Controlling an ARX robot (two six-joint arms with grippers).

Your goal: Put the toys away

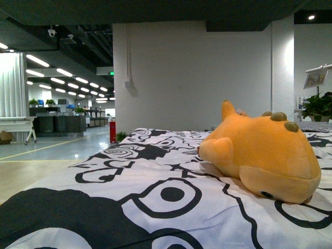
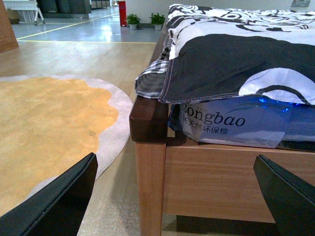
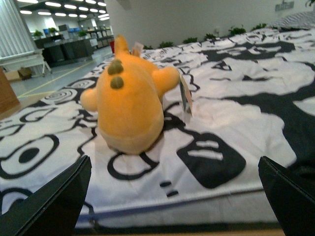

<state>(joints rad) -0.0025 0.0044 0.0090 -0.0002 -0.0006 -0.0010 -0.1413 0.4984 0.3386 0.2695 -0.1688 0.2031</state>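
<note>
The left hand (image 2: pixel 174 156) is released, its 2 black fingers (image 2: pixel 64 196) spread wide with nothing between them. It hangs low, facing the corner post of the reddish-brown wooden bed frame (image 2: pixel 216 177). An orange round rug with a pale border (image 2: pixel 49 123) lies on the floor beside that corner.

The right hand (image 3: pixel 173 158) is also released, its fingers wide apart and empty. It faces the edge of the bed, and the toy lies further in on the bed, well apart from both fingers.

In the front view, the white bed cover with bold black cartoon print (image 1: pixel 155 197) fills the lower half of the frame. The soft orange-yellow plush animal (image 1: pixel 264 155) lies on it at the right of the frame. Its rounded head with a small black eye points to the lower right and its pointed tail sticks up behind. It has 3 olive bumps on its back. The right wrist view shows a white hang tag (image 3: pixel 185 96) at its side.

Behind the bed stands a plain white wall (image 1: pixel 197 72), with a green potted plant (image 1: pixel 317 106) at the right edge. A lit open office shows at the far left.
</note>
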